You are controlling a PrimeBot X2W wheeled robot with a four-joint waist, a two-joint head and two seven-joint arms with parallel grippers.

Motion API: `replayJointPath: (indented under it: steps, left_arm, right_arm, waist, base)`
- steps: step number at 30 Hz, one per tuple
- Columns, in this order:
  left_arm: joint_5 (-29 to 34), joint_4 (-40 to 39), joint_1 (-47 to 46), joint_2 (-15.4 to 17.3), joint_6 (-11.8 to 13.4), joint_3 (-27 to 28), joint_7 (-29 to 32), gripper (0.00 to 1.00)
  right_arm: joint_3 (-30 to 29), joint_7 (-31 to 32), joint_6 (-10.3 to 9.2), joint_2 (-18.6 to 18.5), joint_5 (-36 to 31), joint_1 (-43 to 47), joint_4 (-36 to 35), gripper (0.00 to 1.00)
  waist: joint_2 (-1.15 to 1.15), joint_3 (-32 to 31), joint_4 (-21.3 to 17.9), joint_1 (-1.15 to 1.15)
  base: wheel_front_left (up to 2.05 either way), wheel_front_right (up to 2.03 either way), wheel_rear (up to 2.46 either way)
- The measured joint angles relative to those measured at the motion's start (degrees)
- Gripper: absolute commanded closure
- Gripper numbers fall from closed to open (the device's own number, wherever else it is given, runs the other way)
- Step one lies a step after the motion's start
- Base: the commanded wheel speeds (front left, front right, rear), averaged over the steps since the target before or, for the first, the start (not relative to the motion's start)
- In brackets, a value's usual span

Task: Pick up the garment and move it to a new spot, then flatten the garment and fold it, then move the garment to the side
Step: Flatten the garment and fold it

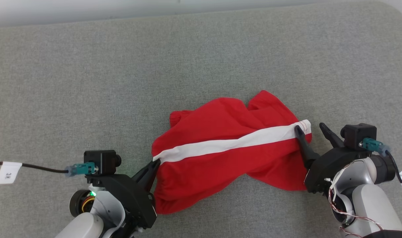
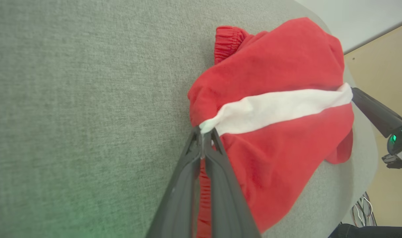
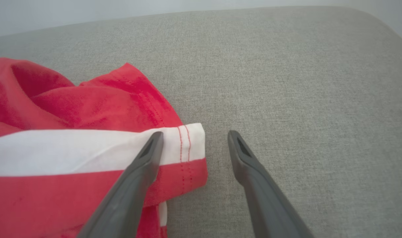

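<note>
Head looks down; close wrist views share the garment (image 1: pixel 220 129).

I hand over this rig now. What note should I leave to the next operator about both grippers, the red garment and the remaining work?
Left gripper: shut on the garment, at one end of its white stripe.
Right gripper: open at the stripe's other end, one finger over the cloth, the other over the bare grey surface; no grip yet.
Garment: crumpled on the grey surface, close to the robot.
Done: one end gripped. To do: close the right gripper, lift, move, flatten, fold, set aside.
</note>
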Motion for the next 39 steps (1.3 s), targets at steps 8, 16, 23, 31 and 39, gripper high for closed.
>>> replayJointPath:
  steps: [8, 16, 23, 31, 39]
  left_arm:
    - [0.0, 0.5, -0.5, -0.4, -0.3, -0.2, 0.3, 1.0]
    - [-0.1, 0.8, -0.4, -0.3, -0.1, -0.2, 0.2, 1.0]
    - [-0.2, 0.2, -0.2, -0.3, -0.1, -0.4, 0.4, 1.0]
    - [-0.2, -0.1, -0.5, -0.5, -0.1, -0.5, 0.6, 1.0]
    - [-0.3, 0.0, -0.9, -0.8, -0.5, -0.5, 0.6, 1.0]
  right_arm:
    - [0.6, 1.8, 0.0, -0.9, 2.1, -1.3, 2.6, 0.99]
    - [0.2, 5.3, 0.0, -0.9, 3.0, -1.0, 1.7, 0.0]
    - [0.6, 13.4, 0.0, -2.5, 4.6, -1.3, -1.3, 0.0]
    - [2.0, 22.2, 0.0, -6.0, 6.4, -5.1, -1.4, 0.0]
    - [4.2, 26.0, 0.0, -6.7, 6.5, -5.7, -0.8, 0.22]
  waist:
    - [0.0, 0.5, 0.5, 0.0]
    - [0.0, -0.5, 0.1, 0.0]
    - [0.0, -0.7, -0.1, -0.01]
    - [0.0, 0.7, 0.6, -0.01]
    - [0.0, 1.5, 1.8, -0.01]
  base:
    - [0.0, 0.0, 0.0]
    - [0.0, 0.0, 0.0]
    - [0.0, 0.0, 0.0]
    - [0.0, 0.0, 0.0]
    - [0.0, 0.0, 0.0]
